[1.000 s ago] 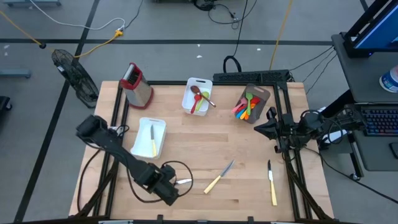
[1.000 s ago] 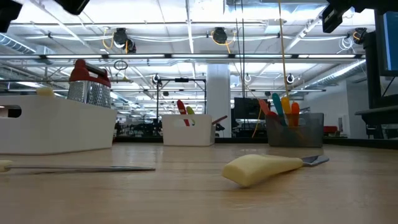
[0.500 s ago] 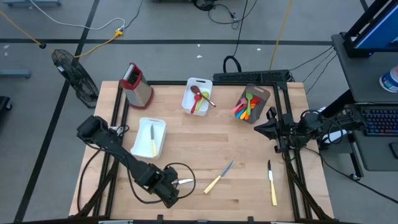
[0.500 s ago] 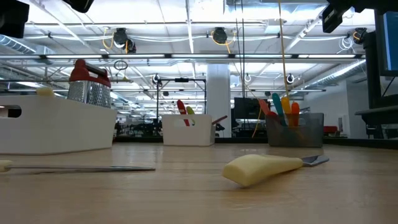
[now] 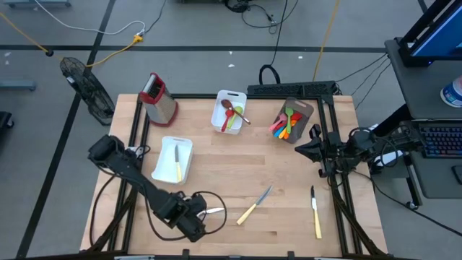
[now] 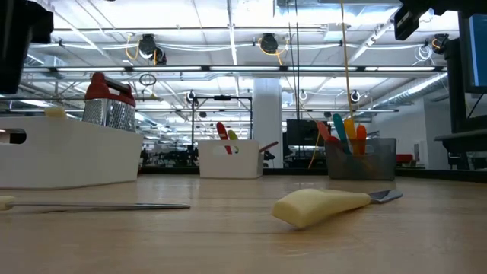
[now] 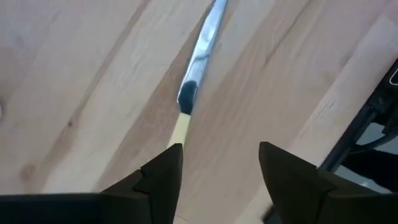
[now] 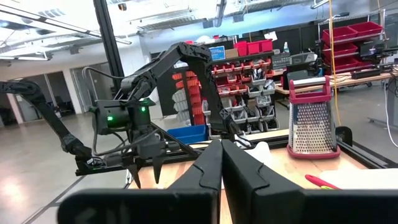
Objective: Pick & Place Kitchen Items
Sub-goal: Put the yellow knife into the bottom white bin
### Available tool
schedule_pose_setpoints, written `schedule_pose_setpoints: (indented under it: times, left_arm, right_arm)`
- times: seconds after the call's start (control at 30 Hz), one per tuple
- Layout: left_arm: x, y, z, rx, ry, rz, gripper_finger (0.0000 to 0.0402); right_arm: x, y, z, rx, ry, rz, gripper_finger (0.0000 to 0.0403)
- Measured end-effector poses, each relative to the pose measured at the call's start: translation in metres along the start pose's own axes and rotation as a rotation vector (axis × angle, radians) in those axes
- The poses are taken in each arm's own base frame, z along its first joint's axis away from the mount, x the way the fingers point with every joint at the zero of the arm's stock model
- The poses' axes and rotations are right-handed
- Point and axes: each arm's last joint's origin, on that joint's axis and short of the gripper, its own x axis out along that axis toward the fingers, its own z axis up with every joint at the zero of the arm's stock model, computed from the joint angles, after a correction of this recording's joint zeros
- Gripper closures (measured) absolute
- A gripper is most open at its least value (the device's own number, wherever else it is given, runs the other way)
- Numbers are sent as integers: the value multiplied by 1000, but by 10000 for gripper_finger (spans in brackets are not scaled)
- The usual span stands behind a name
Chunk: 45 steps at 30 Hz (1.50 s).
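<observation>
A cream-handled knife (image 7: 189,106) lies flat on the wooden table near its near-left corner; only its blade (image 5: 214,211) shows in the high view. My left gripper (image 7: 217,177) hangs open above the knife's handle, pointing down, one finger right beside the handle and the other off to its side; it shows in the high view (image 5: 193,219) and at the low view's top left (image 6: 23,38). The handle's free end is hidden behind the finger. My right gripper (image 8: 221,165) is shut and empty, held above the table's right edge (image 5: 315,149).
Two more cream-handled knives lie near the front, one at the middle (image 5: 254,205) and one at the right (image 5: 315,214). A white tub (image 5: 175,159) holds a knife, another tub (image 5: 229,110) holds spoons, a brown holder (image 5: 291,120) holds coloured utensils, and a grater (image 5: 159,99) stands far left.
My left gripper has opened wider above the knife at the table's near left. The knife has not moved.
</observation>
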Motion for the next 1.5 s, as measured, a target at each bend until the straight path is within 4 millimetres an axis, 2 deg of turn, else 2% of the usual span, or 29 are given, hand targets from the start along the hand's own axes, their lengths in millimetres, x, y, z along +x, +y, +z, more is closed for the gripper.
schedule_pose_setpoints:
  times: [0.47, 1.17, 1.5]
  left_arm:
    - [4, 0, -5, 214, 1, -2, 179]
    - [47, 27, -14, 300, 27, 26, 179]
    - [68, 33, -20, 323, 51, -51, 179]
  right_arm:
    - [0, 0, 0, 0, 0, 0, 399]
    - [0, 0, 0, 0, 0, 0, 399]
    - [0, 0, 0, -1, 1, 0, 399]
